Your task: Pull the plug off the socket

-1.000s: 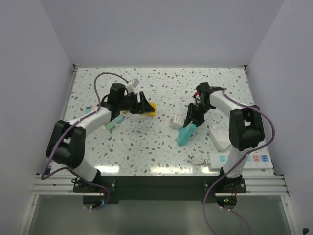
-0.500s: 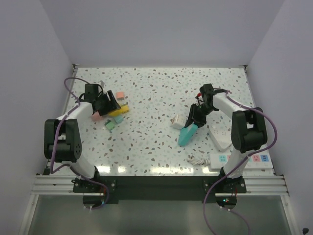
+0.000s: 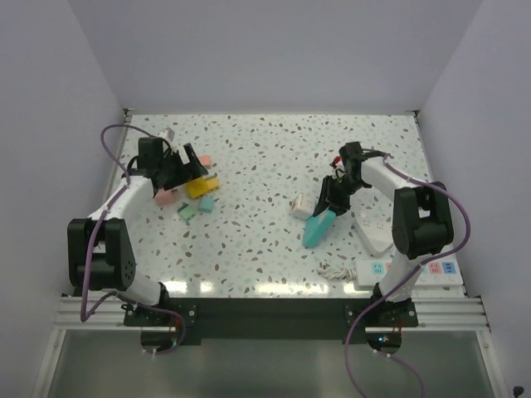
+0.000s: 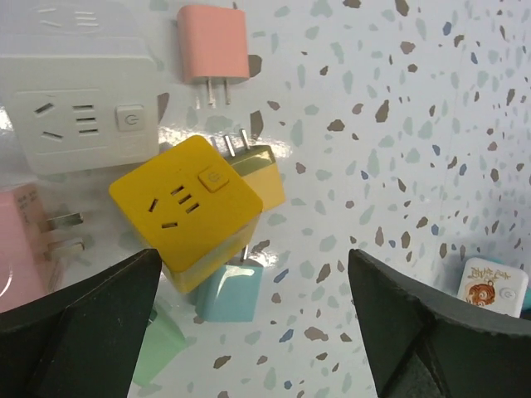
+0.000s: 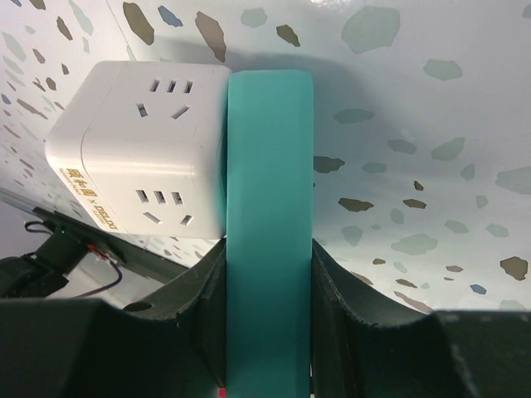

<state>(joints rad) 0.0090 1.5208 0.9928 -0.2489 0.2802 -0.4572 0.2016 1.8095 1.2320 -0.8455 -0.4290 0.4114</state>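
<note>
My right gripper (image 3: 330,202) is shut on a long teal piece (image 3: 316,227), also in the right wrist view (image 5: 270,166), clamped between both fingers (image 5: 191,315). The teal piece lies flush against a white cube socket (image 5: 141,166) (image 3: 299,205); whether it is plugged in is hidden. My left gripper (image 3: 191,165) is open and empty above a yellow cube socket (image 4: 189,209) (image 3: 200,187). A yellowish plug (image 4: 259,172) with bare prongs lies behind that cube. A light blue plug (image 4: 228,290) sits against its lower side.
Around the yellow cube lie a pink plug (image 4: 213,46), a white socket (image 4: 79,108), a pink adapter (image 4: 21,249) and a green plug (image 4: 158,340). White power strips (image 3: 372,233) (image 3: 415,270) and a coiled white cable (image 3: 333,269) lie at the right. Walls enclose the table.
My left arm swung from the table's middle to the far left, carrying the yellow cube, and has let it go among the plugs. The right gripper has barely moved.
</note>
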